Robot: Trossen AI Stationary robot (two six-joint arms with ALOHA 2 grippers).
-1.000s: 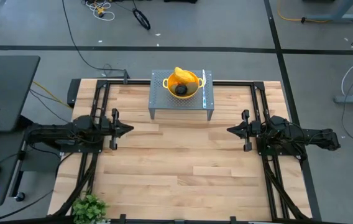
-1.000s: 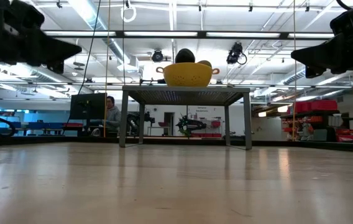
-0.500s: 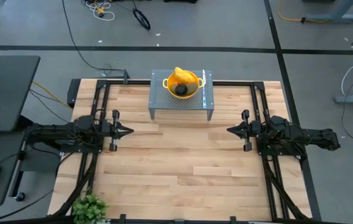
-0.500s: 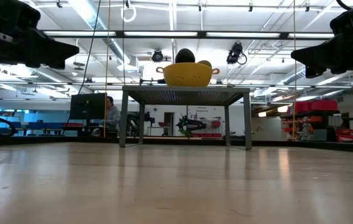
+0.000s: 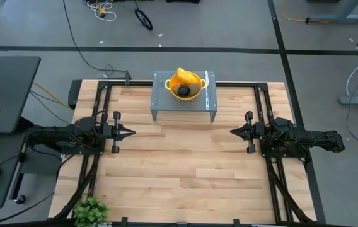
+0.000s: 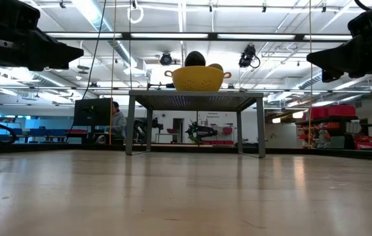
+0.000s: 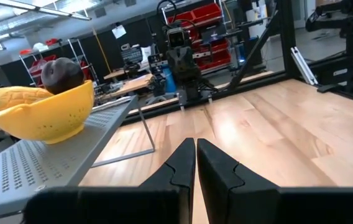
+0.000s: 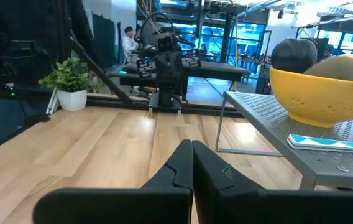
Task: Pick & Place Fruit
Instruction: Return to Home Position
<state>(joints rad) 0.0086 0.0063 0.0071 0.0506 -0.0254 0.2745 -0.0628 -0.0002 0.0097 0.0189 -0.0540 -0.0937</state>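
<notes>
Since the fruit (image 5: 183, 90) lies in the bowl (image 6: 198, 80), we should rest the clenched, empty left tool (image 5: 131, 132) and right tool (image 5: 232, 132) level.

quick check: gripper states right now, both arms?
Left gripper: closed, holding nothing, out over the table's left side.
Right gripper: closed, holding nothing, out over the table's right side.
</notes>
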